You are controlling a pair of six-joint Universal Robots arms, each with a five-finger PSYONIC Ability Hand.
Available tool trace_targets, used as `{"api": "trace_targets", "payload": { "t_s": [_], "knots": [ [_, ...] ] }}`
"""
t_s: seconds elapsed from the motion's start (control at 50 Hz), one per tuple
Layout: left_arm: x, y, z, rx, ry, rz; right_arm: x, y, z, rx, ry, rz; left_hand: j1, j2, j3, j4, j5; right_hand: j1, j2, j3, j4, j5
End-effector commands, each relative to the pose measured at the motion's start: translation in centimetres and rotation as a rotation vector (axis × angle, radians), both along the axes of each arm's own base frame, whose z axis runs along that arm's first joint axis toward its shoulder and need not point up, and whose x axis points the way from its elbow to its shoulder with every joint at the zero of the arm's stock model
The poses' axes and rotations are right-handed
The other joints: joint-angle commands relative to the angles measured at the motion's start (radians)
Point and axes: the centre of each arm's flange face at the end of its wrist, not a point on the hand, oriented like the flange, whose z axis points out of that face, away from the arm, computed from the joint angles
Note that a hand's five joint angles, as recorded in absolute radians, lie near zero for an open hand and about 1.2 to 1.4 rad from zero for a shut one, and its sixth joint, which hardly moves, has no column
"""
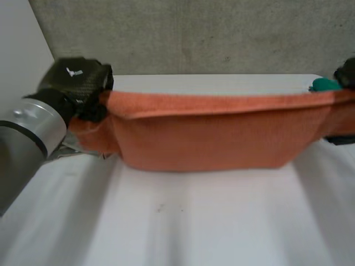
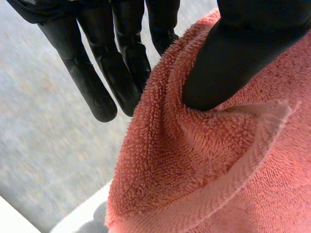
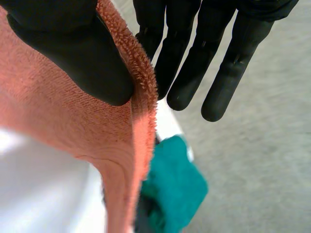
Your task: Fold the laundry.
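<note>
Ok, so here's what I see from my end. The orange towel is strung out sideways between the two hands, over the far half of the white table. It's doubled over lengthwise, with a narrower flap lying along the top and the wider part hanging below. I honestly can't tell if the bottom edge touches the table or hangs just above it.

The left hand has the towel's left end. In the left wrist view the thumb is dug right into the terry near the edge, making a dent and a crease. The fingers are straight on the other side of the cloth. So that's a pinch between thumb and fingers, not a curled fist.

Same deal for the right hand at the towel's right end. In the right wrist view its thumb sits flat on the towel just inside the hem. The straight fingers are behind the hem, so the towel is pinched there too.

There's also a teal cloth bunched up on the table just beyond the towel's right end, below the right hand. Behind the table there's a grey concrete wall.
</note>
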Motion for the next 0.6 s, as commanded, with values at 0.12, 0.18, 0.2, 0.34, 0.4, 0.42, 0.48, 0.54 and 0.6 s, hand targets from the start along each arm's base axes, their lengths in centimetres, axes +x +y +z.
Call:
{"api": "trace_targets", "payload": {
  "t_s": [0.12, 0.18, 0.2, 0.34, 0.4, 0.42, 0.48, 0.54, 0.6],
  "knots": [
    [-2.9, -6.8, -10.4, 0.187, -0.226, -0.011, 2.3, -5.9, -10.1, 0.16, 0.205, -0.035, 0.274, 0.199, 0.208, 0.195, 0.235, 0.266, 0.223, 0.203, 0.197, 0.227],
    [-4.0, -9.5, -10.3, 0.114, -0.257, 0.002, 2.6, -7.8, -10.5, 0.084, 0.192, -0.04, 0.274, 0.199, 0.208, 0.195, 0.235, 0.266, 0.223, 0.203, 0.197, 0.227],
    [-4.3, -10.1, -9.8, 0.084, -0.257, 0.01, 3.0, -9.2, -10.0, 0.003, 0.171, -0.046, 0.274, 0.199, 0.208, 0.195, 0.235, 0.266, 0.223, 0.203, 0.197, 0.227],
    [-6.9, -15.6, 1.8, -0.425, -0.054, 0.077, 5.5, -13.9, -0.9, -0.618, 0.015, -0.057, 0.274, 0.199, 0.208, 0.195, 0.235, 0.266, 0.223, 0.203, 0.197, 0.227],
    [-6.9, -15.9, 8.3, -0.689, 0.087, 0.112, 5.7, -14.3, 2.9, -0.828, -0.052, -0.063, 0.274, 0.199, 0.208, 0.195, 0.235, 0.266, 0.223, 0.203, 0.197, 0.227],
    [-6.8, -15.8, 9.5, -0.74, 0.116, 0.122, 5.7, -14.0, 5.0, -0.931, -0.086, -0.063, 0.274, 0.199, 0.208, 0.195, 0.235, 0.266, 0.223, 0.203, 0.197, 0.227],
    [-6.4, -15.8, 11.8, -0.855, 0.178, 0.144, 6.0, -13.5, 6.5, -1.001, -0.111, -0.042, 0.274, 0.199, 0.208, 0.195, 0.235, 0.266, 0.223, 0.203, 0.197, 0.227],
    [-6.4, -15.9, 11.0, -0.827, 0.167, 0.141, 6.2, -13.3, 6.4, -0.986, -0.107, -0.017, 0.274, 0.199, 0.208, 0.195, 0.235, 0.266, 0.223, 0.203, 0.197, 0.227],
    [-6.2, -16.0, 8.7, -0.725, 0.131, 0.128, 6.4, -13.1, 4.9, -0.912, -0.099, -0.001, 0.274, 0.199, 0.208, 0.195, 0.235, 0.266, 0.223, 0.203, 0.197, 0.227]
  ]
}}
